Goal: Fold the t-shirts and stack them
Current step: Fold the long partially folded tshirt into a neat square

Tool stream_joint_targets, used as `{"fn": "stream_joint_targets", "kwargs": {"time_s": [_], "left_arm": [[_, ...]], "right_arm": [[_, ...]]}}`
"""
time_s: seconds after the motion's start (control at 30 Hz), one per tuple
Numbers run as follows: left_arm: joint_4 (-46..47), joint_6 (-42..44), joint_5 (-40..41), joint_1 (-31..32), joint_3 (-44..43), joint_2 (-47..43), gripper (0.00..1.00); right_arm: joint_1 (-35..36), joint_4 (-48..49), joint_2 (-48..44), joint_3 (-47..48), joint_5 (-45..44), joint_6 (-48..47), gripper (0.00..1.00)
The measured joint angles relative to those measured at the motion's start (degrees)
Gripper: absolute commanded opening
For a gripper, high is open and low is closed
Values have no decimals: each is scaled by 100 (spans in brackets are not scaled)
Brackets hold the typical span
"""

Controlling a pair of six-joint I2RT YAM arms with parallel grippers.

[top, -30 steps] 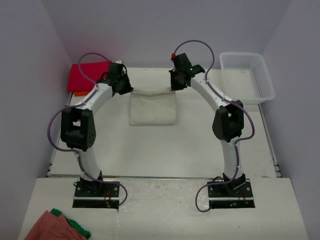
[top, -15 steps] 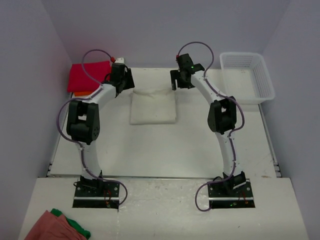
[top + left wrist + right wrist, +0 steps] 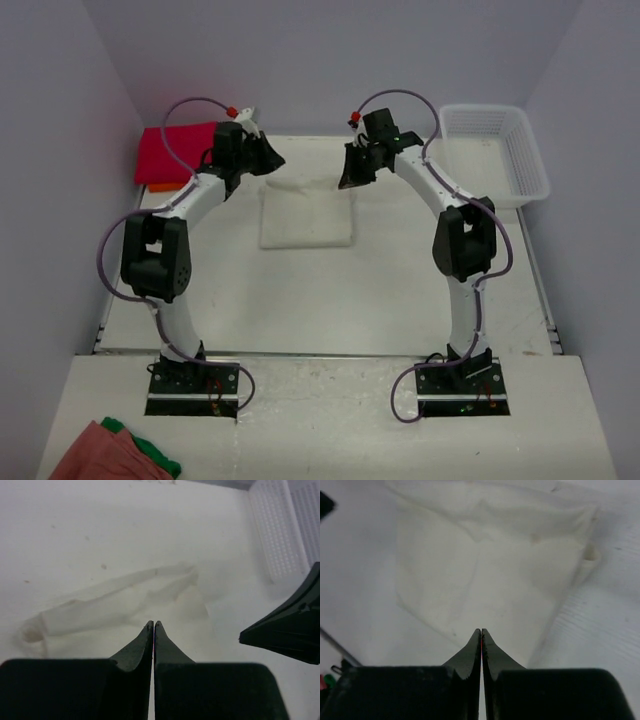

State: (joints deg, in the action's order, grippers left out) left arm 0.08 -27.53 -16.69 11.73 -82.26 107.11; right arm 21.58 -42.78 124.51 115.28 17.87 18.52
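The cream shirt (image 3: 305,218) lies flat, folded into a rectangle, with both grippers at its far edge. The left gripper (image 3: 270,160) hovers just past the shirt's far left corner, fingers clenched tight together with nothing between them. The right gripper (image 3: 348,180) hangs over the shirt's far right corner, likewise clenched and empty. The red shirt (image 3: 178,150) lies folded well to the left of the cream shirt, on top of the orange shirt (image 3: 158,186), of which only an edge shows. The basket (image 3: 530,160) sits well to the cream shirt's right.
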Motion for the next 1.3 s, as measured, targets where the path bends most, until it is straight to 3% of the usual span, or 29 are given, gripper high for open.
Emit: {"fn": "stream_joint_targets", "kwargs": {"time_s": [0.2,0.4,0.63,0.87,1.1,1.3], "left_arm": [[730,-564,-1797,-125,133,1029,0],[1036,-942,-2437,-348,240,1567,0],[942,-933,-2337,-378,221,1606,0],[258,-717,-1609,-378,146,1646,0],[-341,-476,-1287,-402,-787,2293,0],[-435,-479,-1091,-422,-664,2223,0]], "right_arm": [[9,345,275,-164,1556,400,0],[-57,116,1182,448,2098,549,0],[-92,-437,1711,686,1432,577,0],[-92,-302,1631,221,1167,710,0],[-85,-308,1519,107,968,780,0],[-76,-291,1331,-129,769,833,0]]}}
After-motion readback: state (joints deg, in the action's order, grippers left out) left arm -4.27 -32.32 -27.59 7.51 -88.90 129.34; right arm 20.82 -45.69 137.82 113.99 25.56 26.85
